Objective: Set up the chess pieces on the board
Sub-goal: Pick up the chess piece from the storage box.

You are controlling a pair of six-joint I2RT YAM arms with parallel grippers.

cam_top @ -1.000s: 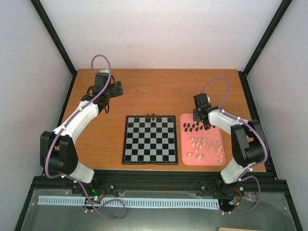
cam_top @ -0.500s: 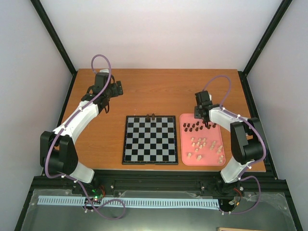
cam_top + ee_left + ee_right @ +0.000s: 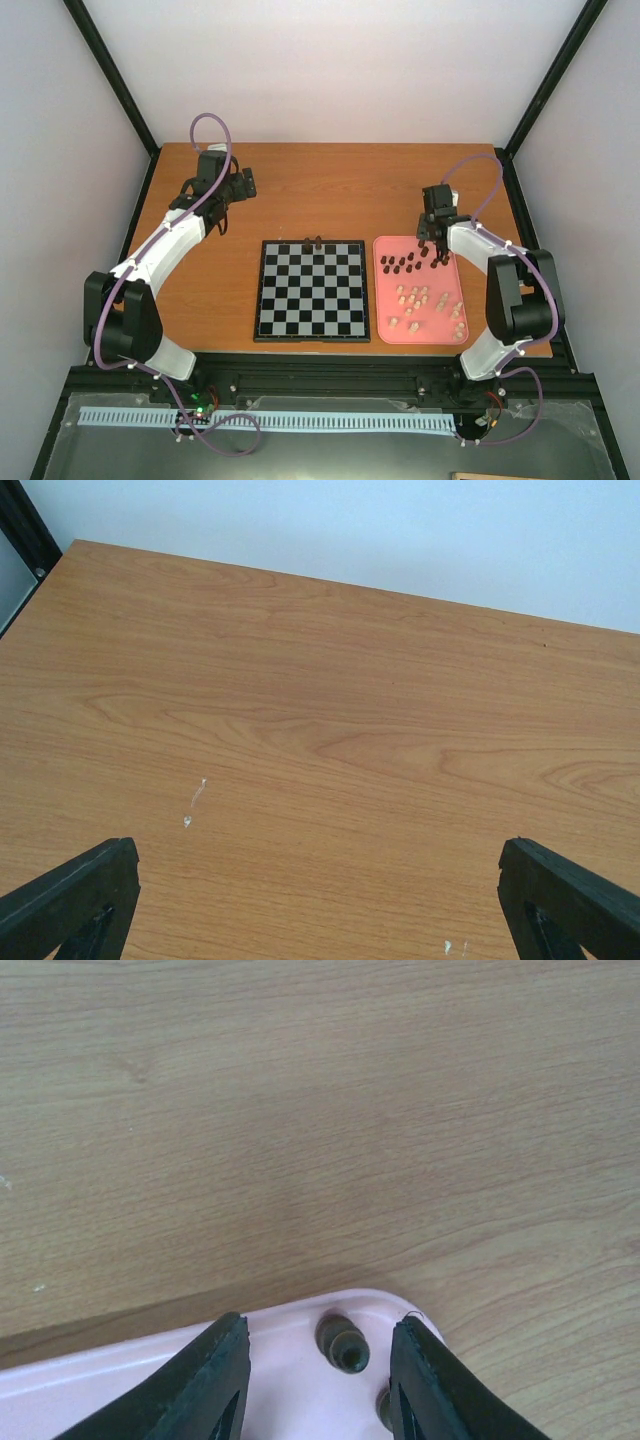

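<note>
The checkered board (image 3: 312,295) lies flat at the table's middle, with two dark chess pieces (image 3: 313,241) on its far edge. Right of it, a pink tray (image 3: 425,339) holds dark pieces (image 3: 400,265) at its far end and pale pieces (image 3: 425,300) nearer me. My right gripper (image 3: 437,247) hangs over the tray's far right corner. In the right wrist view it (image 3: 318,1332) is open, its fingers (image 3: 215,1385) either side of one upright dark piece (image 3: 343,1345) without touching it. My left gripper (image 3: 240,185) is open over bare wood at the far left.
A second dark piece (image 3: 383,1410) stands half hidden behind my right finger near the tray's rounded corner (image 3: 400,1310). Black frame posts run along both table sides. The left wrist view shows wood with small white marks (image 3: 190,805).
My right gripper has moved right and slightly farther away along the tray's far end, to its right corner. The left arm has not moved.
</note>
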